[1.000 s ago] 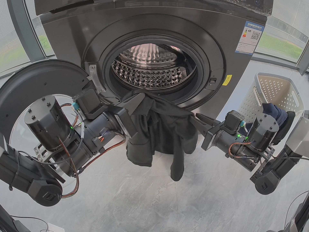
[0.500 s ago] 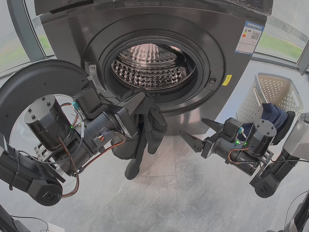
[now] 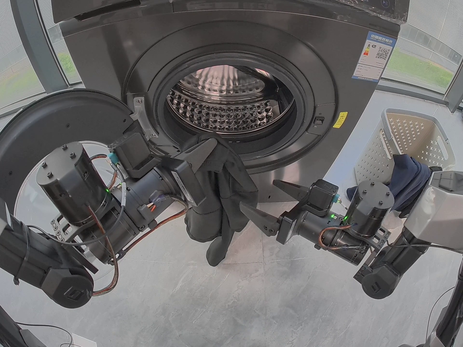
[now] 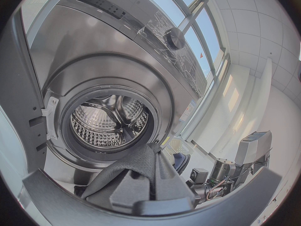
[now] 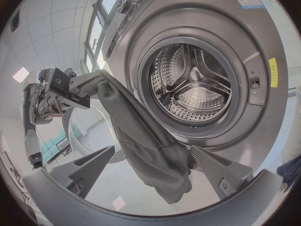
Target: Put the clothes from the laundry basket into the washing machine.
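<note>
Grip has changed: the right claw [image 3: 258,196] has let go and sits wide open near the dark shirt [image 3: 219,193], which now hangs from the tight left claw [image 3: 205,149] alone, just outside the washing machine [image 3: 299,73], not yet inside.

Counted: one washing machine [image 3: 120,39], one laundry basket [image 3: 415,132], three garments: one grey garment [image 3: 222,189], one navy garment [image 3: 410,174], one black garment.

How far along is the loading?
Done: door open, but the drum looks empty. In hand: the left claw grips a dark garment hanging before the opening; right claw open beside it. Left: push it in, then the blue and black garments in the laundry basket.
</note>
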Robot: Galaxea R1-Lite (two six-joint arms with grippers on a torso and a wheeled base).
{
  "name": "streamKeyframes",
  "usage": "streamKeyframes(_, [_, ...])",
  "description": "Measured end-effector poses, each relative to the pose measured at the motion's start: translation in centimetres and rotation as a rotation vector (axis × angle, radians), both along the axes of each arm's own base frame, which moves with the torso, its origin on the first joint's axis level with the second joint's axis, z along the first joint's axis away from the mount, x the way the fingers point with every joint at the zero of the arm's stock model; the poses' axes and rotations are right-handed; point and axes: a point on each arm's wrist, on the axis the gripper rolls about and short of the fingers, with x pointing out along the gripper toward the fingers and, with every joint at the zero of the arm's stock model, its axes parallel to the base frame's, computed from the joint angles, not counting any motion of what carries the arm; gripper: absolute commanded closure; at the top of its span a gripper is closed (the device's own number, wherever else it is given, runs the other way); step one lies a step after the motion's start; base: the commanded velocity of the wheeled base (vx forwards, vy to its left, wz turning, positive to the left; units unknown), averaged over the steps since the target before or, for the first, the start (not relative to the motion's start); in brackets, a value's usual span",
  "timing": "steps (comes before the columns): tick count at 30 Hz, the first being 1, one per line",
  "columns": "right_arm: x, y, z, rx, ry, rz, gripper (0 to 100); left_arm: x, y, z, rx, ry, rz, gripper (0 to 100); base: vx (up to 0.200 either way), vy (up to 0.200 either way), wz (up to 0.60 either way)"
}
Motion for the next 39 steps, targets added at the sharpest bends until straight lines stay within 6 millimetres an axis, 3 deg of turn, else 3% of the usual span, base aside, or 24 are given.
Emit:
streamKeyframes(12, [2.6, 2.5, -0.3, 0.037, -0.049, 0.01, 0, 0.0, 0.0, 0.0, -0.001, 0.001, 0.004, 100, 0.0, 0.0, 0.0])
streamKeyframes(13, [2.8, 2.7, -0.4, 0.041, -0.053, 0.011, 100, 0.0, 0.0, 0.0, 0.0, 0.002, 0.004, 100, 0.0, 0.0, 0.0])
streamKeyframes(20, [3.1, 4.4, -0.8, 0.053, -0.064, 0.034, 100, 0.0, 0.0, 0.0, -0.002, 0.001, 0.007, 100, 0.0, 0.0, 0.0])
streamKeyframes(26, [3.0, 4.2, -0.7, 0.053, -0.064, 0.031, 100, 0.0, 0.1, 0.0, -0.003, 0.001, 0.01, 100, 0.0, 0.0, 0.0])
streamKeyframes(31, [2.6, 2.4, 0.7, 0.055, -0.071, -0.005, 100, 0.0, 0.1, 0.0, -0.003, 0.001, 0.012, 100, 0.0, 0.0, 0.0])
streamKeyframes(37, [2.1, -1.7, 3.2, 0.053, -0.102, -0.095, 100, 0.1, 0.2, 0.0, 0.0, 0.003, 0.015, 100, 0.0, 0.0, 0.0])
streamKeyframes(39, [1.9, -2.2, 3.9, 0.061, -0.115, -0.107, 100, 0.1, 0.2, 0.0, 0.0, 0.003, 0.015, 100, 0.0, 0.0, 0.0])
